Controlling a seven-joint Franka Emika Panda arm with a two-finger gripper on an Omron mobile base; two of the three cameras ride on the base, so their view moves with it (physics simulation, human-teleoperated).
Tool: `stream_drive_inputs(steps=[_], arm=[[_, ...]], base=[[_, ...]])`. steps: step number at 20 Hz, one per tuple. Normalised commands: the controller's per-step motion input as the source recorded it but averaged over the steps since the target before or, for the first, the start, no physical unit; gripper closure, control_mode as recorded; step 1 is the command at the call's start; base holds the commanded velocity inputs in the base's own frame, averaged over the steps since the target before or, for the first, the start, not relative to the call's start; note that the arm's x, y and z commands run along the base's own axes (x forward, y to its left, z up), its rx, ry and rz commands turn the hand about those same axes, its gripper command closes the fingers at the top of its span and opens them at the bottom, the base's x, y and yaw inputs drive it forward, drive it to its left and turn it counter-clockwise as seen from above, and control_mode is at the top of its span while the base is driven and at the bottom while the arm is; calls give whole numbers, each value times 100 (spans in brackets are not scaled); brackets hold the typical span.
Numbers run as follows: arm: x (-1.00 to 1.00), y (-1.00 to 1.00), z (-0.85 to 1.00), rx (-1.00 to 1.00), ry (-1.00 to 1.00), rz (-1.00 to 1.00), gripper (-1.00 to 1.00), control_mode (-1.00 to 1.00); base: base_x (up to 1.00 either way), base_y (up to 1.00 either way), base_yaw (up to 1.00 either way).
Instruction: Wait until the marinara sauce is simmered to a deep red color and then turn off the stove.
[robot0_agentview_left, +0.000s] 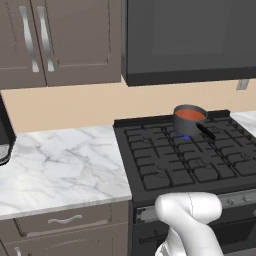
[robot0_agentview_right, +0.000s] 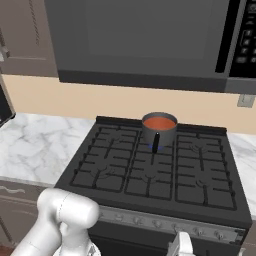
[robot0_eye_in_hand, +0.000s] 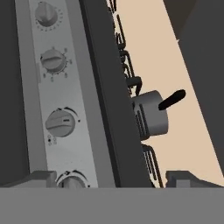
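Lowest knob (robot0_eye_in_hand: 72, 181) is cut off (bottom half); knob markings too small.

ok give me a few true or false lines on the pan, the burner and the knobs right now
1. The small dark grey saucepan stands on a rear burner of the wide black gas stove. True.
2. The smooth orange-red sauce sits inside that saucepan. True.
3. A lid covers the saucepan. False: it is open, the sauce surface shows.
4. A blue flame shows under the saucepan. True.
5. The saucepan's black handle points toward the back wall. False: it points toward the stove's front.
6. The round silvery knobs sit on a black panel. False: they sit on a silvery front strip.
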Motion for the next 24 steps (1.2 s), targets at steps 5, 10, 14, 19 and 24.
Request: stream_drive_inputs(steps=[5, 10, 14, 19, 24], arm=[[24, 15, 0, 0, 0, 0, -100, -100], [14, -5, -6, 0, 0, 0, -100, -100], [34, 0, -6, 0, 0, -2, -100, -100], [22, -3, -12, 0, 0, -3, -100, -100], [0, -27, -22, 0, 0, 0, -100, -100]], base=[[0, 0, 0], [0, 0, 0], [0, 0, 0], [0, 0, 0], [0, 0, 0]])
